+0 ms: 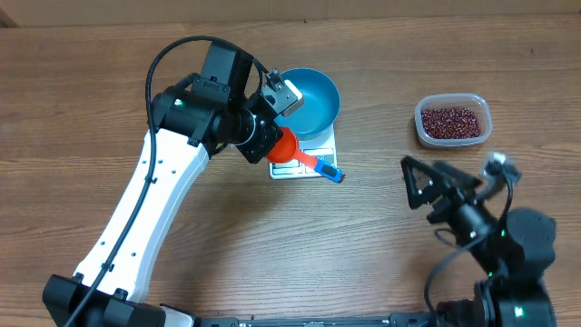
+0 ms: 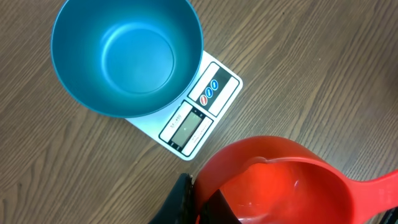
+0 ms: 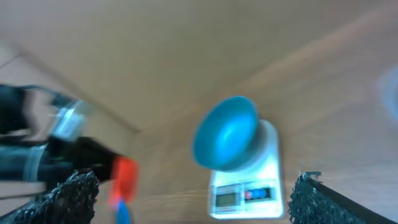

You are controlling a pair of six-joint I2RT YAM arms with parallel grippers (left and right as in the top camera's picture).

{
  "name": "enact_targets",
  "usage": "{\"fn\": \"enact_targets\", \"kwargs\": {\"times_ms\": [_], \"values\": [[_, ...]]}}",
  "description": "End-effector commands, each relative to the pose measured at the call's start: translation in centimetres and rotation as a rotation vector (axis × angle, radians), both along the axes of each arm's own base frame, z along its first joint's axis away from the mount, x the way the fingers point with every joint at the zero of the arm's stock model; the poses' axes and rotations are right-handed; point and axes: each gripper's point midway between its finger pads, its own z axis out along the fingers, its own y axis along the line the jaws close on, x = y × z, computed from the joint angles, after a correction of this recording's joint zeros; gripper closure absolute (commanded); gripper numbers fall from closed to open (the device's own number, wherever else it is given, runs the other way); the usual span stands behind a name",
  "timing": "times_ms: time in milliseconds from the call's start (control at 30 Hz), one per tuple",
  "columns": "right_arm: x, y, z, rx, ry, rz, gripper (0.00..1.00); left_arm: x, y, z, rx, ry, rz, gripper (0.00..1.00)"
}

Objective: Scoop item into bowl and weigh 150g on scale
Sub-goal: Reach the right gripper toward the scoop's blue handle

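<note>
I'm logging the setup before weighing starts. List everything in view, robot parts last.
table: one, brown wood, under everything
scale: one, white, table centre, under the bowl
bowl: one, blue, on the scale, empty
scoop: one, orange-red with a blue handle end, beside the bowl, held, looks empty
tub: one, clear, far right of the table
beans: many, dark red, inside the tub
left arm: one, white and black, reaching to the scale, jaws shut on the scoop
right arm: one, black, near right corner, jaws open and empty
</note>
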Motion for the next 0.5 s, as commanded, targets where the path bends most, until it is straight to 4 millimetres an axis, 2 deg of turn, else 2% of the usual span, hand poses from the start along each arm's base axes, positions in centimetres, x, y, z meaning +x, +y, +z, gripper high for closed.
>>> {"fn": "enact_targets", "kwargs": {"times_ms": [0,100,300,467], "values": [[-1.6,4.1,2.9,0.051,-0.075,0.292,0.00,0.0,-0.2,1.1,-0.017,-0.024,0.003,0.96],[-2.3,5.7,3.6,0.076,-0.096,0.425,0.00,0.0,-0.2,1.1,-0.022,-0.017,0.017,0.96],[-1.0,5.7,3.1,0.267,0.081,0.403,0.00,0.1,-0.2,1.1,-0.043,0.008,0.070,0.96],[0.3,5.8,1.6,0.376,0.230,0.374,0.00,0.4,-0.3,1.3,-0.080,0.036,0.152,0.96]]}}
